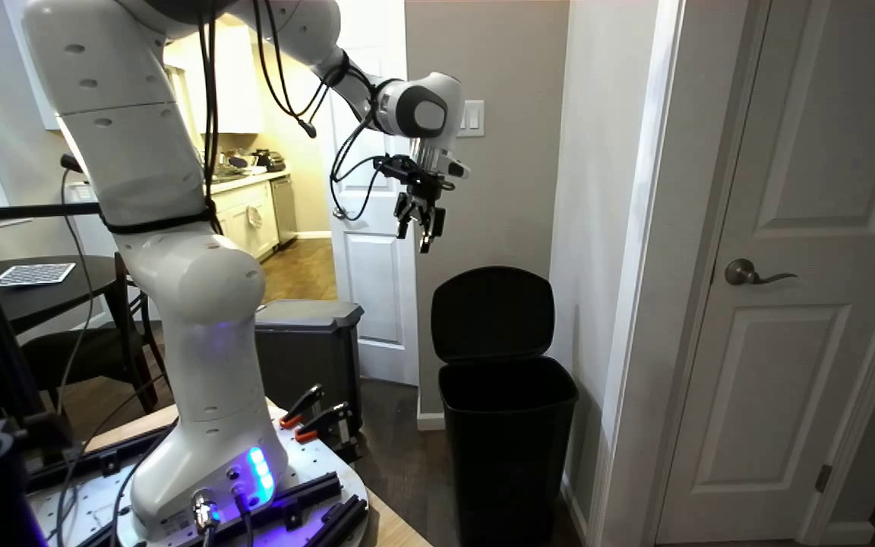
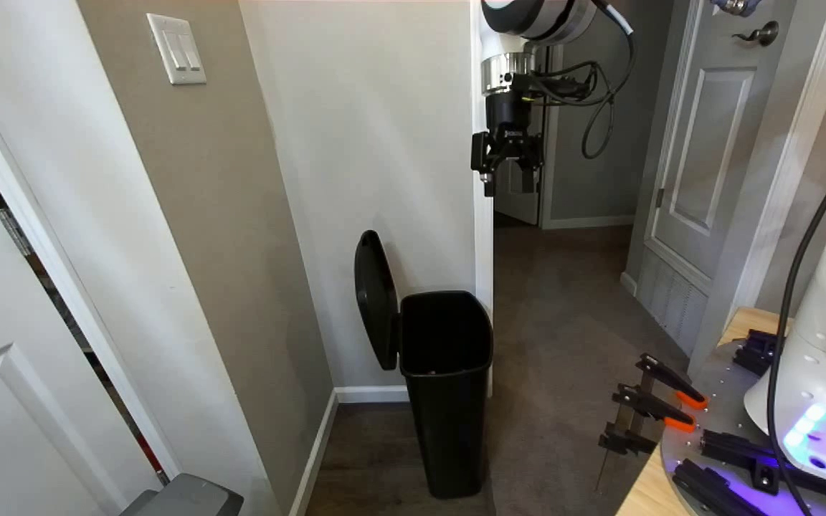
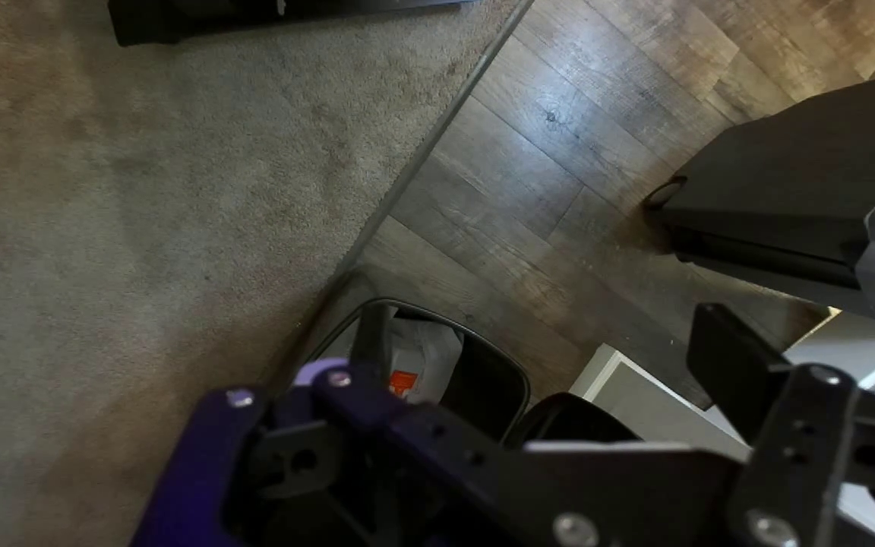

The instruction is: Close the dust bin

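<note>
Wrist view shows your gripper (image 3: 544,330) with its fingers (image 3: 726,357) spread well apart, nothing held between them. On the clock face of an exterior view, the dust bin (image 2: 449,437) stands upright on the floor (image 2: 370,466) at half past six from the gripper, its lid (image 2: 377,301) raised along the bin's nine o'clock edge and tilted back. You look to be at the approach, the push not yet begun. The next move likely calls for going lower toward eight o'clock in that view, fingers behind the lid's outer face, then a sweep toward three. Your arm (image 1: 122,152) arches up from its base (image 1: 206,471) and over, wrist (image 1: 430,114) pointing the gripper to six o'clock, higher than the lid, touching nothing.
</note>
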